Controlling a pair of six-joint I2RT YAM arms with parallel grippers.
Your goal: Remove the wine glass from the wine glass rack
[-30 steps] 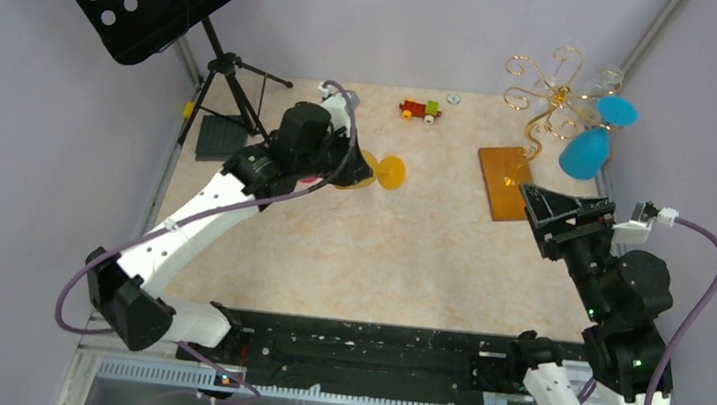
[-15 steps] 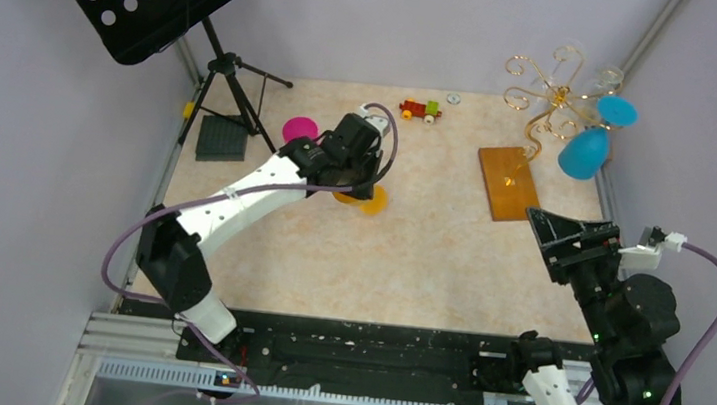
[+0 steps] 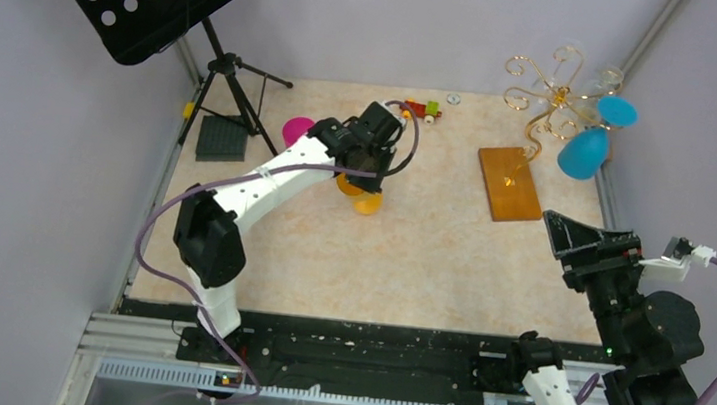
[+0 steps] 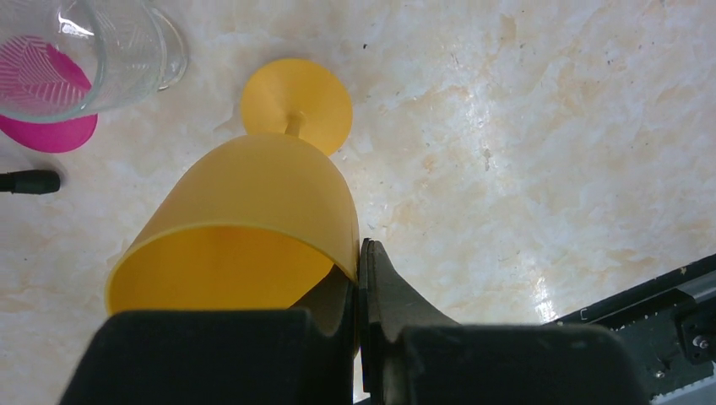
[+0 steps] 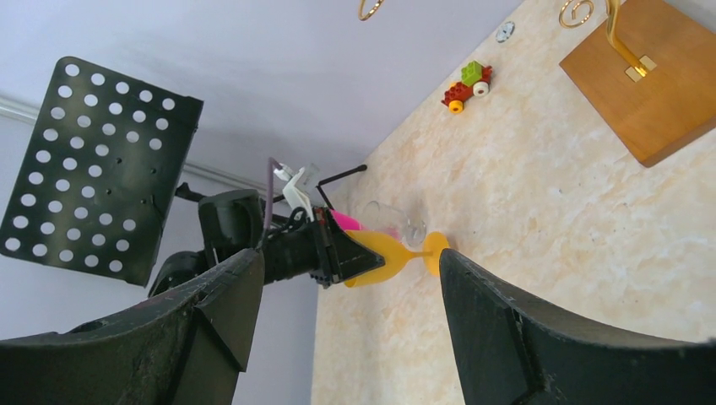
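Orange wine glass (image 4: 253, 202) rests tilted mid-table, rim clenched in the left gripper (image 4: 359, 253), apparently being set down; next, the released right gripper (image 3: 564, 236) must reach the blue wine glass (image 3: 581, 153) hanging on the rack (image 3: 509, 183) at two o'clock.

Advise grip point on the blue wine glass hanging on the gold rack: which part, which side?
Probably the bowl of the blue wine glass: it hangs clear of the gold wire rack, while its foot sits up among the curled arms. Come from the near side, where no wire blocks the way. The stem is too thin to see.
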